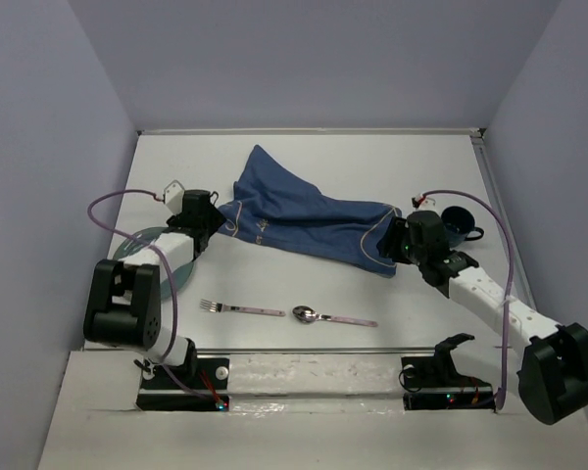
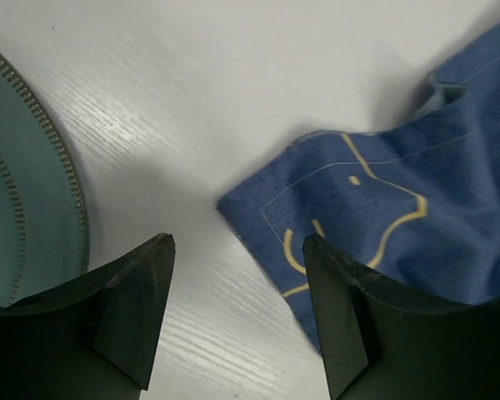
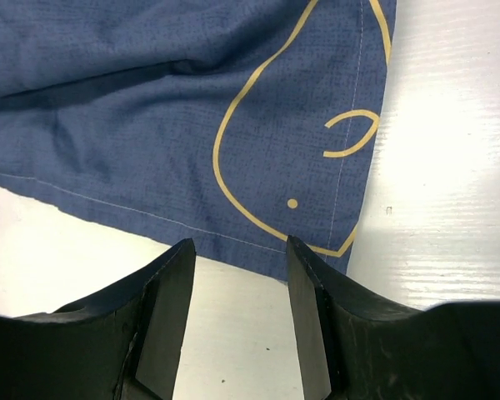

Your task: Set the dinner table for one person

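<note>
A dark blue cloth point(image 1: 304, 217) with yellow line drawings lies rumpled across the middle of the white dinner table point(image 1: 304, 157). My left gripper point(image 1: 212, 217) is open and empty at the cloth's left corner point(image 2: 375, 208), which lies just ahead of its right finger. My right gripper point(image 1: 400, 243) is open and empty just off the cloth's near right corner point(image 3: 258, 142). A teal plate point(image 1: 147, 257) lies at the left, partly under my left arm, and shows in the left wrist view point(image 2: 25, 192). A fork point(image 1: 241, 308) and a spoon point(image 1: 333, 317) lie at the front.
A dark blue cup point(image 1: 461, 223) stands at the right, behind my right wrist. Grey walls close the table on three sides. Both arm bases sit at the near edge.
</note>
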### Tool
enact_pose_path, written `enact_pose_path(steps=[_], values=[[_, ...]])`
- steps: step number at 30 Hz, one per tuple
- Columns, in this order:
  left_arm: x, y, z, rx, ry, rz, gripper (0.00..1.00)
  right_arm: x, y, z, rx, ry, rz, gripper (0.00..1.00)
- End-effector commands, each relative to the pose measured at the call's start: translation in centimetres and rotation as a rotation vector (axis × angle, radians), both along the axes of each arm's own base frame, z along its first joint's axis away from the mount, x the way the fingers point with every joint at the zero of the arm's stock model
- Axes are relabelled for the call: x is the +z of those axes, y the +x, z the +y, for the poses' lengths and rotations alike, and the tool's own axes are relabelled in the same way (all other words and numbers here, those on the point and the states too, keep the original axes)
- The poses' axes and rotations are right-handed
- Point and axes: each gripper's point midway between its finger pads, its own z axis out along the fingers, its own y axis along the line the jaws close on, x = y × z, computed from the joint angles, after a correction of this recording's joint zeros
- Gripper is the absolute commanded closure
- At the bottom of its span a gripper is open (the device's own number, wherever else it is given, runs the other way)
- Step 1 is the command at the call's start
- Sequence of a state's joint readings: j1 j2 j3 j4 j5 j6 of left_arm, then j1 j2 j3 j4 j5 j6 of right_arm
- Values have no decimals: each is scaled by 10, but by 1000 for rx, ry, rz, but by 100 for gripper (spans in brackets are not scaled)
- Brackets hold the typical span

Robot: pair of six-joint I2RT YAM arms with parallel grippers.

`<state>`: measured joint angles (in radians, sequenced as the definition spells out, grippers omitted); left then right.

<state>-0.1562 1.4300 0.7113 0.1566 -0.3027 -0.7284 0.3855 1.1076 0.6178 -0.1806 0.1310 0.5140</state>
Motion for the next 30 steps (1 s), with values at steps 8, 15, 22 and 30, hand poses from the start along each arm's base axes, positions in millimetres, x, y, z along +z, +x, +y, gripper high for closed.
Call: enact_pose_path(steps=[8,15,22,30], values=[[-32,35,-12,-93,56,140,25,-35,-10,-34,-145,23,115,26],[-45,50,-25,-130,32,152,42,-63,-15,-25,-131,74,245,29],[-29,65,-37,-151,5,95,60,-78,-29,-3,-63,173,319,33],[32,45,-25,-85,-8,-108,36,-92,-29,4,-82,228,340,67]])
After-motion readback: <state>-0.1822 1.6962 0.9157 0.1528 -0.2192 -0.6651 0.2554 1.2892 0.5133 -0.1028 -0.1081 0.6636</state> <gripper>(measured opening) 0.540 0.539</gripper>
